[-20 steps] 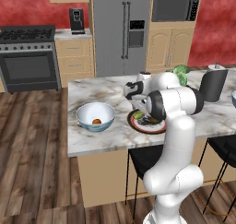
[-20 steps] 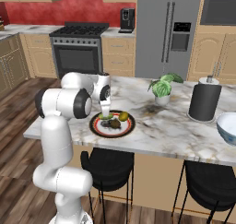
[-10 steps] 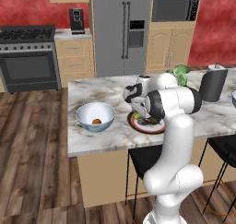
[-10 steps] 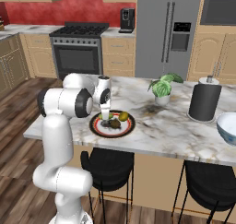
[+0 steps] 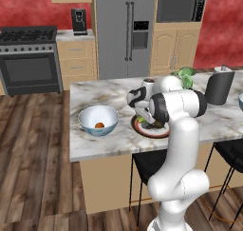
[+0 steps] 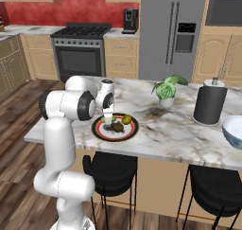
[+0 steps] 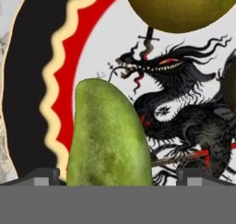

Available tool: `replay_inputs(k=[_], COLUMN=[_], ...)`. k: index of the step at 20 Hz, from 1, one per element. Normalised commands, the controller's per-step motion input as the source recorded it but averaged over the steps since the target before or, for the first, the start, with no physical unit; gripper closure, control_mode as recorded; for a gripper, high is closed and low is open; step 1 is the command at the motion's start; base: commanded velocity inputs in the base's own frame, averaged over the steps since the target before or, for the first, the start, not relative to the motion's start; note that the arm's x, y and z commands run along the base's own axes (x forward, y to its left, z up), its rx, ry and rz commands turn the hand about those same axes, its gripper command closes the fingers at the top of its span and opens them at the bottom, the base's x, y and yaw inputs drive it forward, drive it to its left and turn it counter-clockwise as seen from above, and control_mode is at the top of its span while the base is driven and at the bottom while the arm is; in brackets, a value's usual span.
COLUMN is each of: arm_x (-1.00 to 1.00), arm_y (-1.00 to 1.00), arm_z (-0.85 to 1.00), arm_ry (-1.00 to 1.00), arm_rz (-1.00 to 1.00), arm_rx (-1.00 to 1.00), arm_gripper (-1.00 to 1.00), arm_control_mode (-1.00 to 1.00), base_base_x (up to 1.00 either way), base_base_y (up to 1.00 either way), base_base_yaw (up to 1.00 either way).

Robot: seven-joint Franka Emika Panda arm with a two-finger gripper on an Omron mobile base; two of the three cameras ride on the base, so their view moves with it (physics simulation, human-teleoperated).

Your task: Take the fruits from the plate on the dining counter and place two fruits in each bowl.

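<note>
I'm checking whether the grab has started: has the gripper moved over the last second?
Yes. The open gripper has dropped toward the plate in the right base view; its fingers now straddle the green fruit.

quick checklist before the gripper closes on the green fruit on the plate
1. Gripper open: ok, fingertips stand wide apart.
2. Green fruit between the fingertips: ok, it sits centred in the hand view.
3. Yellow-green fruit apart from the green one: ok, white plate shows between them.
4. Plate flat on the dining counter: ok.
5. Near bowl has room: ok, it holds just the orange fruit.
6. Gripper low enough to grasp: cannot tell from the base views.
</note>
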Motion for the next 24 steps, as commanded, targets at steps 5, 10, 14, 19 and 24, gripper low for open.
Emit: replay_inputs(k=[5, 10, 14, 19, 24], arm_x=[0.00, 0.00, 0.00, 0.00, -0.19], arm_y=[0.00, 0.00, 0.00, 0.00, 0.01], arm_z=[-0.04, -0.03, 0.00, 0.00, 0.37], arm_ry=[0.00, -0.01, -0.03, 0.00, -0.13], arm_rz=[0.00, 0.00, 0.00, 0.00, 0.07], arm_rx=[0.00, 0.00, 0.00, 0.00, 0.00], arm_gripper=[1.00, 1.00, 1.00, 1.00, 1.00], arm_control_mode=[-1.00, -1.00, -1.00, -1.00, -1.00], base_base_x=[0.00, 0.00, 0.00, 0.00, 0.00], base_base_y=[0.00, 0.00, 0.00, 0.00, 0.00], base_base_yaw=[0.00, 0.00, 0.00, 0.00, 0.00])
